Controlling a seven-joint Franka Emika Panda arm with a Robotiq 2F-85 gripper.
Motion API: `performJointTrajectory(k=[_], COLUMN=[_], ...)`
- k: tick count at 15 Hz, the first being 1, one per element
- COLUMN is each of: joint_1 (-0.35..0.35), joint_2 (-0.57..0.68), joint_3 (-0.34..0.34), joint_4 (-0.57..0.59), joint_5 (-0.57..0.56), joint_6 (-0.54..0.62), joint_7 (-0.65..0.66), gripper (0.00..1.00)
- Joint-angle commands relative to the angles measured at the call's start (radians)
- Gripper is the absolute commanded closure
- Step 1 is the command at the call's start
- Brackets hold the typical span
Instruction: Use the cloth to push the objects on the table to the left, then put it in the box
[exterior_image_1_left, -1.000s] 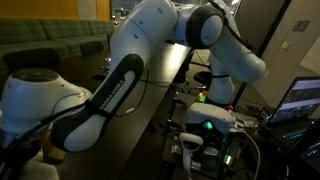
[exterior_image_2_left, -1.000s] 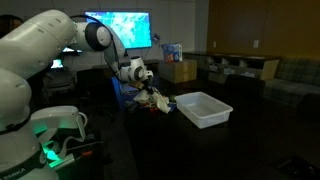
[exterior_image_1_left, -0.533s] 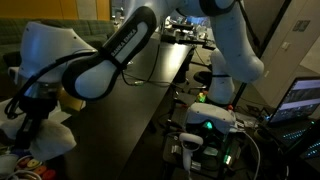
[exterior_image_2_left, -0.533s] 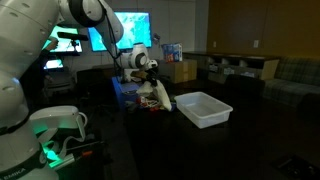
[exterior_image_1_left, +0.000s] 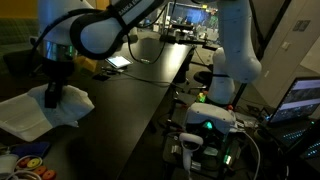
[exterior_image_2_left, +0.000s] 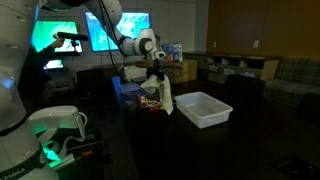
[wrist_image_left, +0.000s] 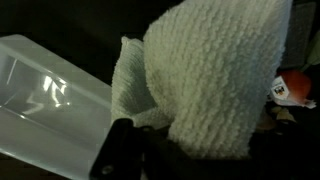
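My gripper (exterior_image_1_left: 54, 78) is shut on a white fuzzy cloth (exterior_image_1_left: 62, 103) and holds it in the air, hanging down. In an exterior view the cloth (exterior_image_2_left: 165, 93) hangs just beside the near rim of a clear plastic box (exterior_image_2_left: 205, 108) on the dark table. In the wrist view the cloth (wrist_image_left: 215, 75) fills most of the picture, and the box (wrist_image_left: 45, 90) lies at the left. Small colourful objects (exterior_image_2_left: 148, 103) sit on the table under the arm; they also show at the table's corner (exterior_image_1_left: 25, 162).
A cardboard box (exterior_image_2_left: 180, 70) stands at the back of the table. Screens (exterior_image_2_left: 118, 25) glow behind the arm. A robot base with a green light (exterior_image_1_left: 208, 125) stands beside the table. A red and white item (wrist_image_left: 292, 88) lies at the right edge of the wrist view.
The arm has risen and swung away from the objects toward the box, lifting the cloth off the table so that it hangs free.
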Motion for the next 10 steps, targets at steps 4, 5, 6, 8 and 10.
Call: performJointTrajectory(k=[4,5,6,8,10], joint_1=[-0.084,-0.087,-0.087,-0.086,-0.079], joint_2=[-0.005,0.013,0.034,0.083,0.143], joint_3=[0.007,0.002,-0.005,-0.018,-0.038], joint_4=[0.104,0.132,0.163,0.230,0.306], joint_5=[-0.015,-0.026,-0.041,-0.065,-0.095], joint_6=[-0.156,-0.155,-0.150,-0.126,-0.101], joint_7=[-0.116,-0.124,-0.120,-0.109,-0.093], gripper=[1.00,1.00,1.00,1.00,1.00])
